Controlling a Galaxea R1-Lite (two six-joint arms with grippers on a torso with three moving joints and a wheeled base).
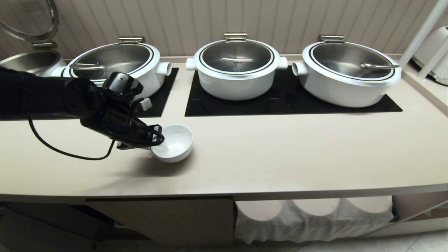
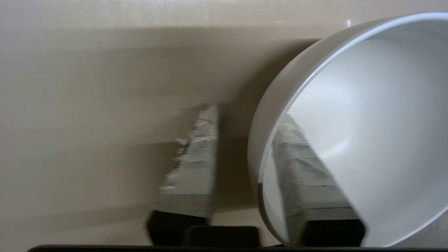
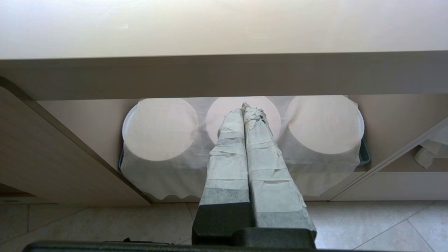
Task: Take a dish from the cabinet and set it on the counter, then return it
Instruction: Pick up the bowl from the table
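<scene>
Though no writing shows, left end effector [image 1: 154, 138] straddles dish [image 1: 176, 141] rim.

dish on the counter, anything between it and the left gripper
Nothing visible. The left gripper is already at the dish: one finger sits inside the rim, the other outside it, on the counter.

wall [image 1: 297, 21]: pale vertical panelling | floor [image 3: 105, 224]: light tiles | white pots [image 1: 237, 70]: four on hobs
</scene>
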